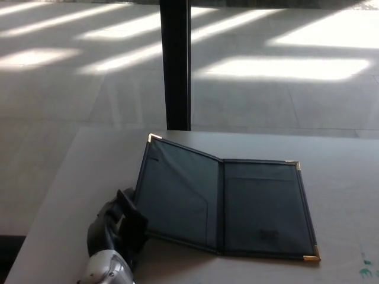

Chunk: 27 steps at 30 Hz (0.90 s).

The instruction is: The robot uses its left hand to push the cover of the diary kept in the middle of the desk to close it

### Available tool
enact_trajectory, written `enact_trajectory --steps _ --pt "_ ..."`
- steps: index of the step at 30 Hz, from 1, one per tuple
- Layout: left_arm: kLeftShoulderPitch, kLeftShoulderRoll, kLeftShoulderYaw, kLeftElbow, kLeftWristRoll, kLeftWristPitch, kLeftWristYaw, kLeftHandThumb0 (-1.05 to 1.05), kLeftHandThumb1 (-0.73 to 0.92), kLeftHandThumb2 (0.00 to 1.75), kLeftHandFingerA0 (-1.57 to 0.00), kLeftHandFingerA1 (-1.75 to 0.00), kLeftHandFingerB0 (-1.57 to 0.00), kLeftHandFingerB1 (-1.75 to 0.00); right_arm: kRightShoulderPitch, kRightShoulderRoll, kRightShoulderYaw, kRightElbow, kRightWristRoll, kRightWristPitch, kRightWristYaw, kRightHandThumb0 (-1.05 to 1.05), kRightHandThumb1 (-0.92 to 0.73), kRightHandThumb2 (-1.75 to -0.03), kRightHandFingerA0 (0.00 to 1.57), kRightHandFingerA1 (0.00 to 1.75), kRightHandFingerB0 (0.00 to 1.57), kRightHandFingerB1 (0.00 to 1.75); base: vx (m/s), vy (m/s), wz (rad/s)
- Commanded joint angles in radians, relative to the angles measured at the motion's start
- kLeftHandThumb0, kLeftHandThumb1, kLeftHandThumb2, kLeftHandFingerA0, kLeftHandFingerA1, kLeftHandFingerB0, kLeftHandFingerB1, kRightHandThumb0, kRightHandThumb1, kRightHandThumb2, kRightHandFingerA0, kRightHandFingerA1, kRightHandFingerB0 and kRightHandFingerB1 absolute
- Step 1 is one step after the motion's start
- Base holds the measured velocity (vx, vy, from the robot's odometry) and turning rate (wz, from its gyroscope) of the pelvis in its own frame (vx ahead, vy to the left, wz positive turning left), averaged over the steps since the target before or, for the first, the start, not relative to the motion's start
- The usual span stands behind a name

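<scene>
Inspector: Head view, item location?

Recorder: The dark diary (pixel 222 204) lies open in the middle of the pale desk (pixel 337 177), its left cover tilted up, its right cover flat. Gold corners show at three points.

Inspector: Left robot hand?

Recorder: The left robot hand (pixel 121 225) sits at the diary's lower left corner, hiding that corner. Whether its fingers are apart or closed, I cannot tell. Contact with the cover looks likely, unconfirmed.

Inspector: Right robot hand?

Recorder: Outside the picture.

Inspector: Surroundings?

Recorder: A black post (pixel 176 65) stands beyond the desk on a sunlit floor (pixel 284 89).

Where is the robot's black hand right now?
In the head view, the left hand is at the bottom left, on the desk, against the near left corner of the open diary.
</scene>
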Motion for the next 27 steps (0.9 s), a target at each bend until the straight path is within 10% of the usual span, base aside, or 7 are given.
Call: enact_trajectory --steps 1,16,17,19,23,26,27 --pt "-0.215 -0.506 0.113 0.170 -0.228 -0.205 0.183 -0.80 0.83 1.16 -0.37 -0.69 -0.24 -0.55 0.009 -0.009 0.008 0.009 0.013 0.033 -0.004 -0.84 -0.64 -1.08 0.59 0.71 0.49 0.60 0.00 0.000 0.00" --pt "-0.051 -0.601 -0.274 0.056 -0.085 -0.111 0.086 -0.92 0.91 0.86 -0.40 -0.64 -0.28 -0.48 -0.015 -0.041 0.021 -0.003 -0.007 0.050 -0.013 -0.88 -0.86 -0.66 0.65 0.66 0.50 0.47 0.00 0.000 0.01" --pt "-0.058 -0.579 -0.319 0.041 -0.060 -0.109 0.086 -0.92 0.92 0.90 -0.42 -0.63 -0.28 -0.48 -0.015 -0.046 0.027 -0.006 -0.014 0.045 -0.010 -0.82 -0.67 -1.10 0.60 0.71 0.46 0.58 0.00 0.000 0.00" --pt "-0.063 -0.545 -0.381 0.020 -0.027 -0.106 0.088 -0.91 0.92 0.94 -0.39 -0.62 -0.30 -0.50 -0.025 -0.051 0.027 0.008 -0.013 0.048 -0.011 -0.88 -0.84 -0.66 0.62 0.62 0.51 0.45 0.00 0.000 0.00" --pt "-0.046 -0.318 -0.731 -0.074 0.151 -0.142 0.011 -0.90 0.92 0.99 -0.27 -0.60 -0.20 -0.51 -0.031 -0.065 0.036 0.017 -0.025 0.027 0.000 -0.85 -0.65 -1.09 0.63 0.71 0.47 0.58 -0.01 0.002 0.04" --pt "-0.054 -0.227 -0.852 -0.105 0.225 -0.151 -0.001 -0.90 0.92 0.97 -0.26 -0.59 -0.22 -0.52 -0.033 -0.073 0.036 0.007 -0.026 0.040 -0.004 -0.89 -0.85 -0.66 0.65 0.69 0.49 0.48 0.00 0.000 -0.03" --pt "-0.085 -0.129 -0.990 -0.117 0.346 -0.178 -0.039 -0.87 0.92 0.96 -0.28 -0.65 -0.24 -0.54 -0.041 -0.073 0.033 0.010 -0.022 0.063 -0.017 -0.84 -0.65 -1.08 0.65 0.73 0.47 0.58 0.00 0.000 0.00"
